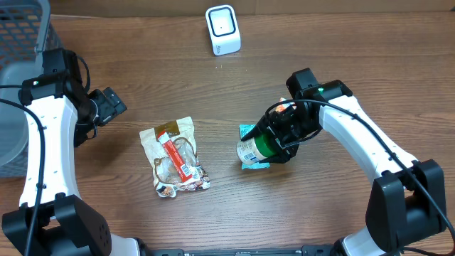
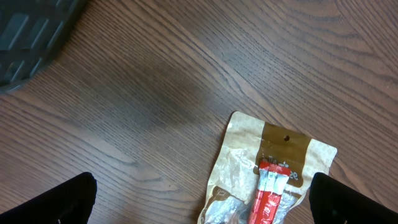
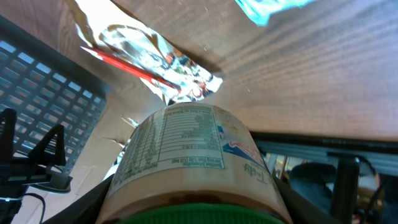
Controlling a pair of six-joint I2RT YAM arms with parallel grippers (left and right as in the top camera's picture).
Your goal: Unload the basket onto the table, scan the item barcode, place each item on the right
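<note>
Basket (image 1: 20,32) mesh in grey fills the far-left corner of the wooden table (image 1: 355,43), and the left arm stands just beside it. The left gripper (image 1: 115,107) hangs over bare wood with its jaws spread wide and nothing between them; in its wrist view the two dark fingertips (image 2: 59,200) sit at the bottom corners of the picture, far apart. To its right, a tan and clear snack pouch (image 1: 174,156) with a red stick packet on it lies flat on the table, touched by neither arm. Farther right, at the table's far edge, stands the small white scanner (image 1: 222,30), well apart from everything else. Right of centre is the task's item, a jar (image 1: 249,150) with a pale label and a green lid, tipped on its side with its base pointing toward the pouch. It is held over a teal packet (image 1: 254,165) whose edges show above and below it. The right gripper (image 1: 276,136) is clamped around the jar at the lid end. In the right wrist view, the label's printed text panel (image 3: 186,146) faces the camera. The jar is held above the teal packet, not resting on it.
</note>
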